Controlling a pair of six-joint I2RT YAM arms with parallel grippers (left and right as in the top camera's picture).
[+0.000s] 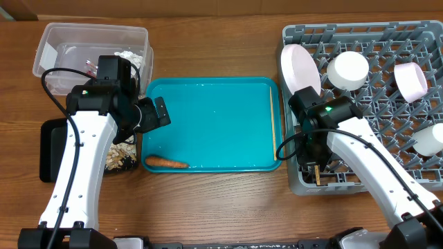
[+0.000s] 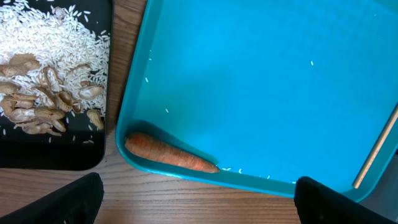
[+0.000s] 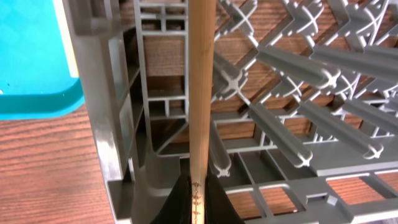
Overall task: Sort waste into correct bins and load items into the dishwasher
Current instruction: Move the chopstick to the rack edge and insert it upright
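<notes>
My left gripper point(image 1: 156, 114) point(image 2: 199, 200) is open and empty above the left end of the teal tray point(image 1: 214, 90). The orange carrot point(image 1: 166, 163) point(image 2: 171, 153) lies in that tray's front-left corner. My right gripper point(image 1: 317, 170) point(image 3: 199, 200) is shut on a wooden chopstick point(image 3: 199, 93), held inside the front-left corner of the grey dish rack point(image 1: 367, 41) point(image 3: 292, 74). The second chopstick point(image 1: 274, 124) point(image 2: 376, 152) lies along the teal tray's right edge. Rice scraps point(image 1: 122, 158) point(image 2: 50, 68) lie on the black tray point(image 1: 50, 149). The clear tub point(image 1: 62, 41) holds the foil ball point(image 1: 131, 59) and the wrapper point(image 1: 92, 67).
A white plate point(image 1: 301, 69) stands on edge at the rack's left side. Two white bowls point(image 1: 347, 70) and a pink one, point(image 1: 410, 79), point(image 1: 429, 140) sit among the pegs. My left arm hides part of the black tray. Bare wooden table point(image 1: 221, 207) runs along the front.
</notes>
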